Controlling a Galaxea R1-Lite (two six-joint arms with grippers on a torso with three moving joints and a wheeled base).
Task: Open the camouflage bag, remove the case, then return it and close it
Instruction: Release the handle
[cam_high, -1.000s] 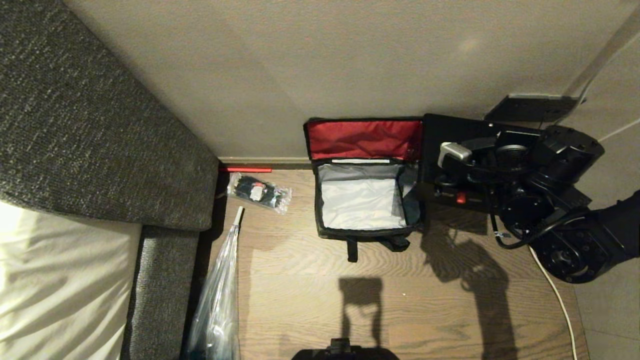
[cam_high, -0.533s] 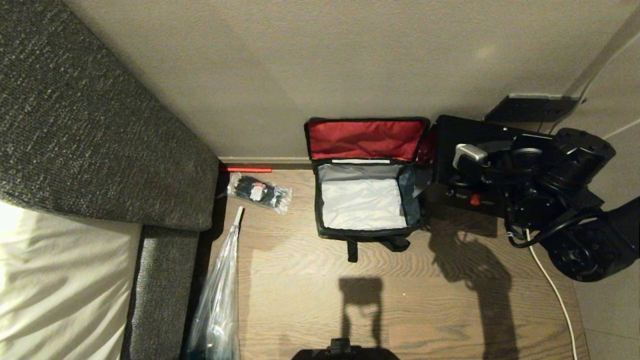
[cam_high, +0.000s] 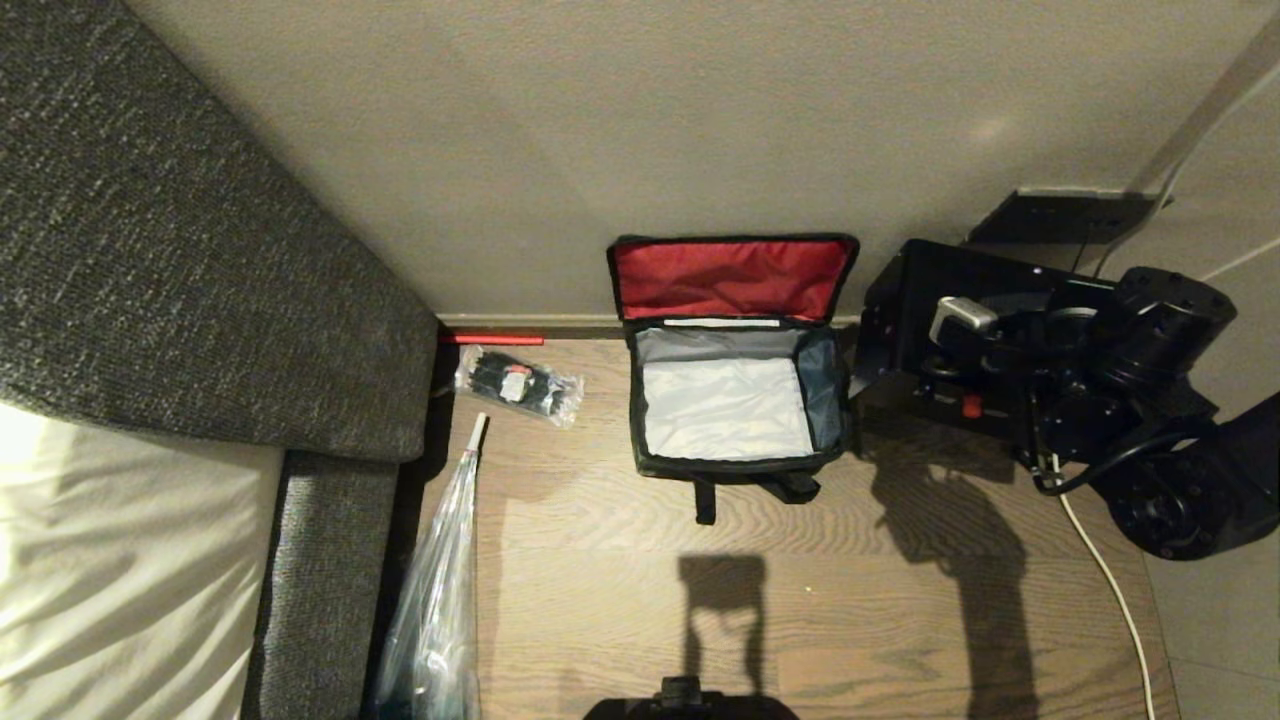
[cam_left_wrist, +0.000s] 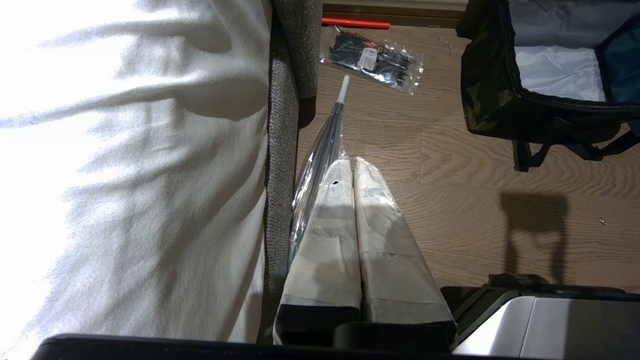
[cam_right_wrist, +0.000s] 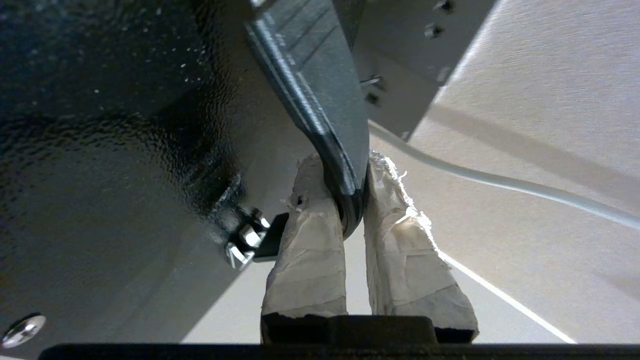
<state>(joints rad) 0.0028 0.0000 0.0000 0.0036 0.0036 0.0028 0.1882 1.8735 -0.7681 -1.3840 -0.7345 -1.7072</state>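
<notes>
The right gripper (cam_right_wrist: 350, 200) has its tape-wrapped fingers (cam_right_wrist: 310, 235) pinched on a broad black handle of the case (cam_high: 915, 300), a flat black textured box held just right of the bag (cam_high: 735, 385). The bag sits open on wood-grain floor (cam_high: 620, 570), red lid up, crinkled pale lining bare. The left gripper (cam_left_wrist: 352, 165) hangs pressed together.

the case (cam_high: 925, 300) is just right of the camouflage bag (cam_high: 735, 455), cable-tie packet (cam_high: 518, 384) to its left.

right hand (cam_right_wrist: 350, 200) clamped, left hand (cam_left_wrist: 352, 167) closed
</notes>
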